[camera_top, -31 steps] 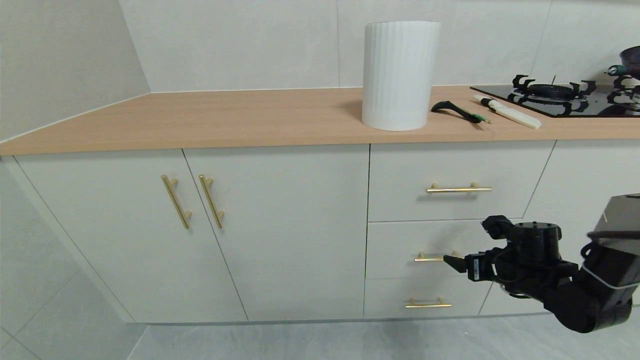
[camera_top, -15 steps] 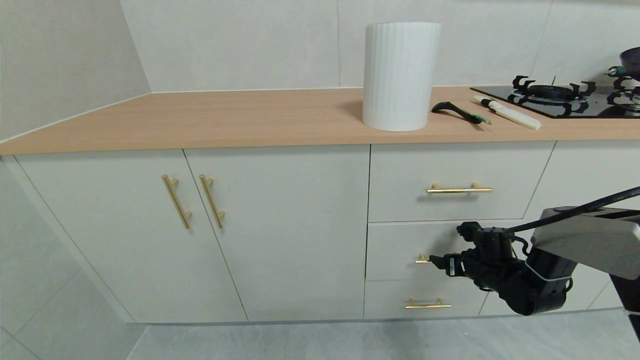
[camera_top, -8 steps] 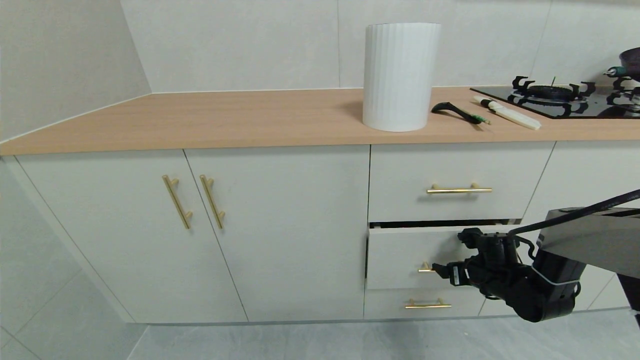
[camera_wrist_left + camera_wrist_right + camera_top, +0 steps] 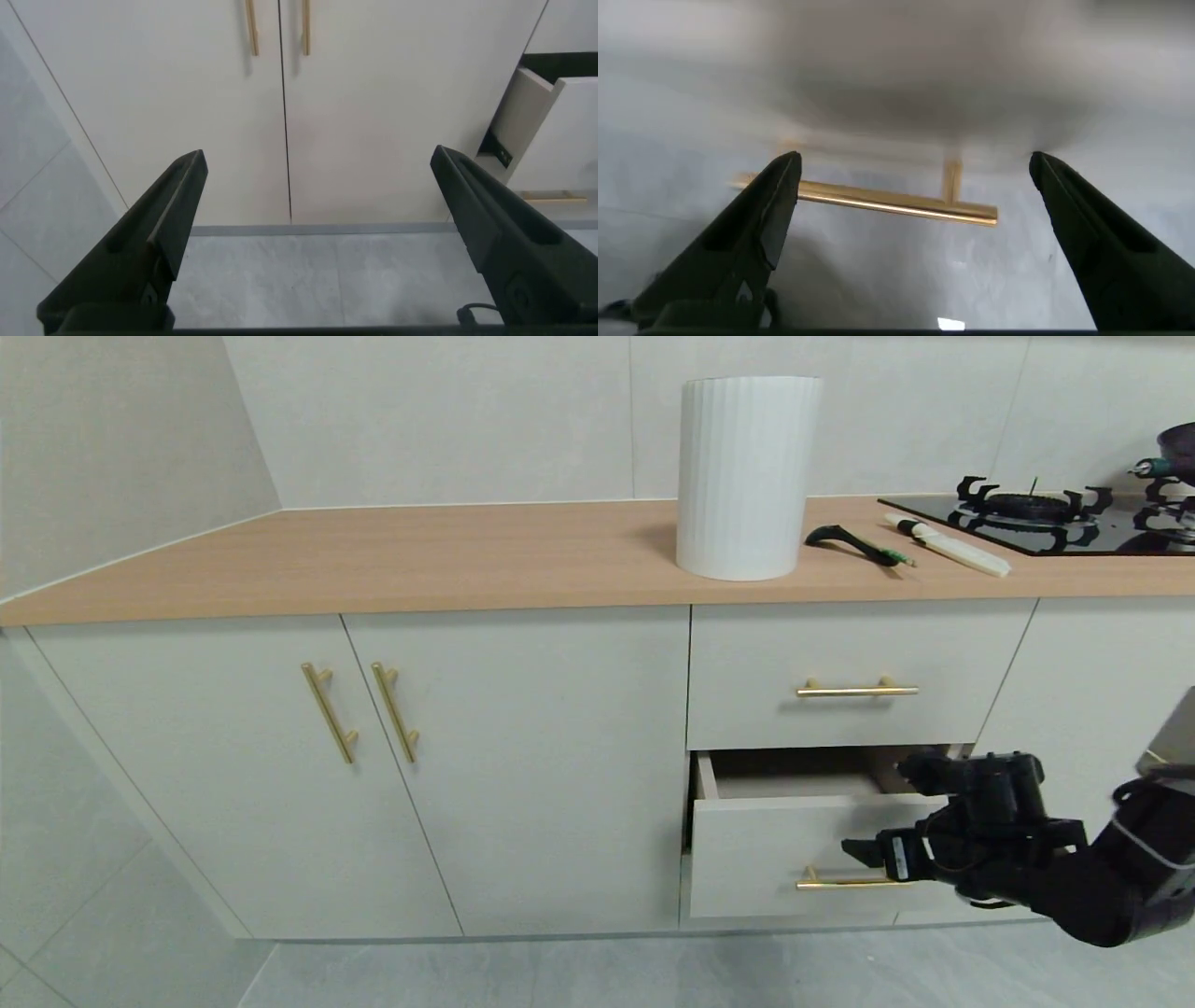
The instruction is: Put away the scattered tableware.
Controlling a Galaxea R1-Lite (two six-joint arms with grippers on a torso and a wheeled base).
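Two utensils lie on the wooden counter (image 4: 420,555) near the stove: a black-handled one (image 4: 854,543) and a long white one (image 4: 948,545). Below them the middle drawer (image 4: 775,845) stands pulled out, its pale inside showing. My right gripper (image 4: 864,863) is at the drawer's gold handle (image 4: 840,882). In the right wrist view that handle (image 4: 887,199) runs across between the fingers of the open right gripper (image 4: 913,168), which are spread wide. My left gripper (image 4: 318,159) hangs open and low, facing the cupboard doors, with the open drawer (image 4: 537,103) off to one side.
A tall white ribbed cylinder (image 4: 747,476) stands on the counter left of the utensils. A black gas stove (image 4: 1036,511) sits at the far right. Two cupboard doors with gold handles (image 4: 359,709) are shut on the left. The top drawer (image 4: 854,689) is shut.
The middle drawer went from shut to pulled well out. My right gripper drew back from the cabinet with the handle and now sits lower and farther right.
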